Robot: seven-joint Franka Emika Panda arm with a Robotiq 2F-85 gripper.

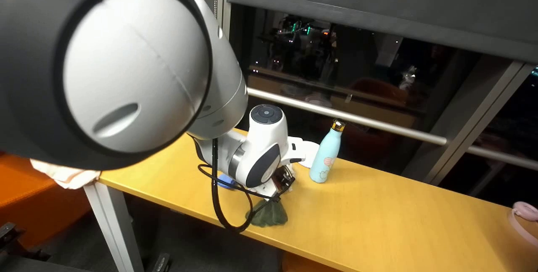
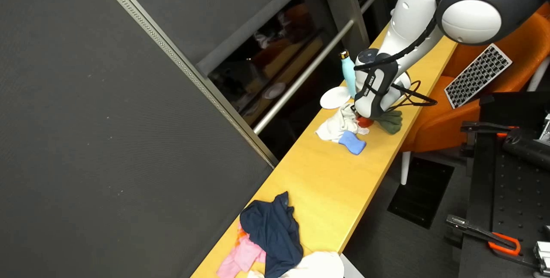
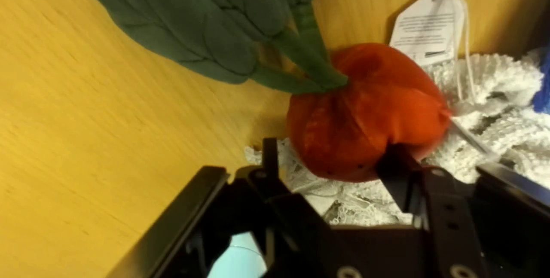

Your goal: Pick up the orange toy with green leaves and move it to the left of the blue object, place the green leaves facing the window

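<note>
Two fingers [image 3: 270, 157] of my gripper [image 3: 331, 147] stand spread, unclenched, one dimpling the orange toy [image 3: 369, 110] and the other just beside it with a gap between. The toy lies on the table [image 2: 318, 192] with a crumpled white cloth [image 2: 335, 125] under or against it, I cannot tell which, its green leaves [image 2: 389, 122] fanned near the long edge away from the window [image 1: 353, 57]. I see the blue object [image 2: 352, 142] by the cloth, about midway between the long edges, and a pale-blue bottle [image 1: 325, 156] upright near the window-side edge.

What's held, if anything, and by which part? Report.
Nothing, it seems: one of the jaws looks pressed against the toy's orange body, the other apart.
</note>
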